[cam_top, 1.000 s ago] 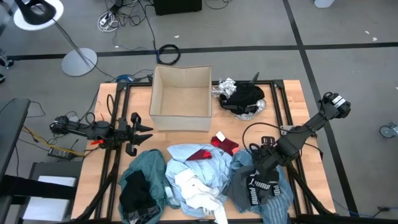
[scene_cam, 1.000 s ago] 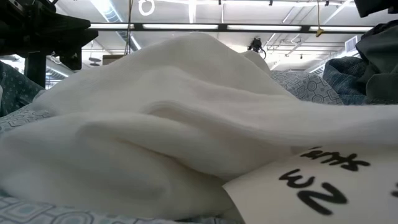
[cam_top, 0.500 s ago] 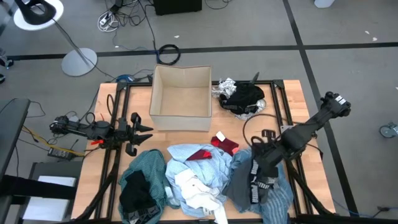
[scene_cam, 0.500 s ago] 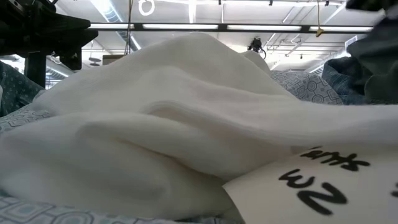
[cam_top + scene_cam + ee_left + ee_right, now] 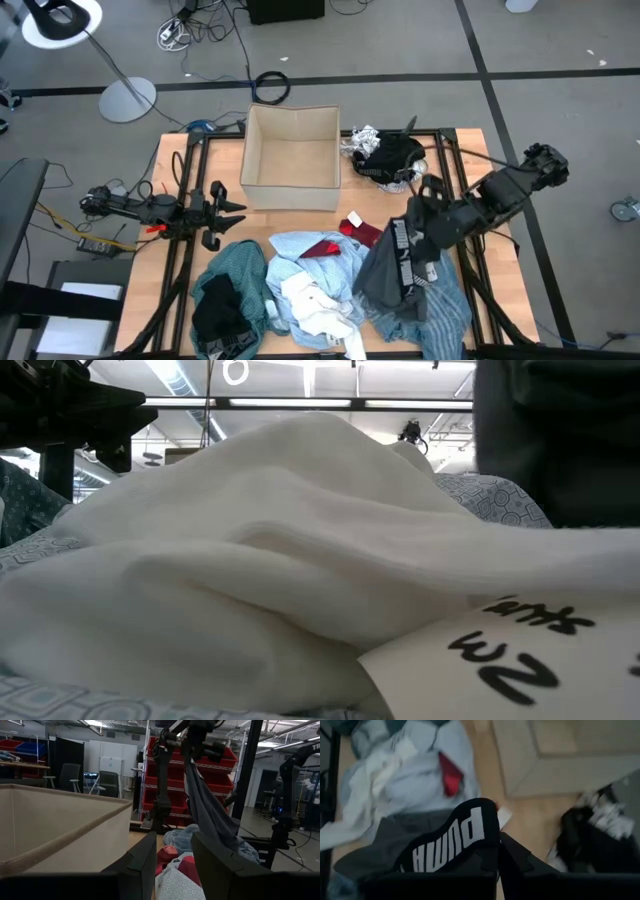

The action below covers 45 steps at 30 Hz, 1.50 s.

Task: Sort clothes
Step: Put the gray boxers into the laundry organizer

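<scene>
High view: right gripper (image 5: 418, 214) is clamped on the dark grey garment (image 5: 392, 272), which hangs below it over the striped garment (image 5: 446, 312); left gripper (image 5: 228, 212) sits idle with fingers part open, cardboard box (image 5: 292, 158) just ahead of it. Left wrist view: grey garment drapes from the far gripper (image 5: 196, 745). Right wrist view: fingers pinch its black lettered waistband (image 5: 454, 839).

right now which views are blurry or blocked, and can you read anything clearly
Low view: the white fabric garment fills the frame right at the lens, though its handwritten tag reads sharp. Right wrist view: soft motion blur, yet the white lettering on the dark grey garment is legible. High view: crisp and evenly lit.
</scene>
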Motion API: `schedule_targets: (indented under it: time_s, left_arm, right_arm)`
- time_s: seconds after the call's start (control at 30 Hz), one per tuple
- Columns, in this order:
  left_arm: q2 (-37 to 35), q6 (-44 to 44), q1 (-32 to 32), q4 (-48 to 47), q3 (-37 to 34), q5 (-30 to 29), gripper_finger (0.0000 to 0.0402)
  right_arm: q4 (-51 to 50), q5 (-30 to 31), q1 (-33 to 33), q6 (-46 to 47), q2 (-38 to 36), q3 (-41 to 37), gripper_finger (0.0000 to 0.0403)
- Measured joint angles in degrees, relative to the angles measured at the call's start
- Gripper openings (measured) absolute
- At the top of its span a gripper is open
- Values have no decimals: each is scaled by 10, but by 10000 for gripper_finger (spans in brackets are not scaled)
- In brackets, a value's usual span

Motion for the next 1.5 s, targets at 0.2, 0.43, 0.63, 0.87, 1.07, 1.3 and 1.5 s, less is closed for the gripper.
schedule_targets:
  time_s: [0.2, 0.43, 0.63, 0.87, 1.07, 1.3, 1.5]
  left_arm:
    - [0, 0, 0, 0, 0, 0, 131]
    - [0, 0, 0, 1, 0, 0, 131]
    - [0, 0, 0, 3, 0, 0, 131]
    - [0, 0, 0, 4, 0, -4, 131]
    - [0, -9, 0, 4, 0, -50, 131]
    - [21, -12, 0, -38, 16, -101, 131]
    - [74, -8, 0, -122, 77, -136, 131]
  right_arm:
    - [113, 4, -68, -118, 0, 3, 1]
    - [271, -11, -148, -230, 0, 3, 1]
    - [432, -41, -221, -327, 1, 3, 1]
    - [628, -109, -302, -377, 3, 3, 1]
    - [748, -197, -367, -386, 42, 10, 1]
    - [754, -270, -415, -386, 164, 145, 0]
    - [745, -319, -455, -386, 271, 304, 1]
